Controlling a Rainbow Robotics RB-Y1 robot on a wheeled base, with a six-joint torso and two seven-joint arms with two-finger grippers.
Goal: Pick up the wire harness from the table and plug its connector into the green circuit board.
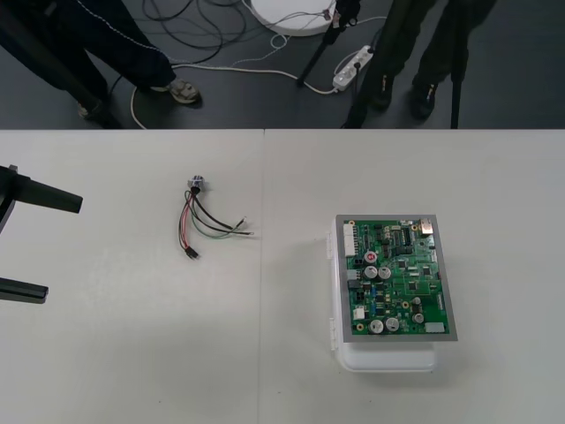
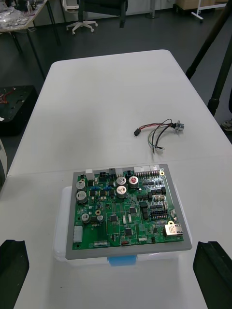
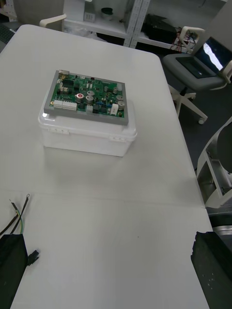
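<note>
The wire harness [image 1: 199, 219] lies loose on the table, left of centre. Its round metal socket [image 1: 195, 184] is at the far end and its small black plug [image 1: 192, 253] at the near end. The green circuit board [image 1: 395, 276] sits on its white base [image 1: 388, 358] at the right, with nothing plugged in. My left gripper [image 1: 62, 247] is at the left edge, open, well left of the harness. In the left wrist view the plug [image 3: 33, 257] and wire ends [image 3: 18, 212] lie close to one finger [image 3: 9, 270]. My right gripper [image 2: 113, 270] is open, high above the table and well short of the board [image 2: 126, 207], and the harness [image 2: 159, 130] lies beyond.
A seam [image 1: 263, 265] runs down the middle of the table, between harness and board. The table's far edge [image 1: 282, 131] borders dark floor with cables. Bare tabletop surrounds the harness and lies in front of the board.
</note>
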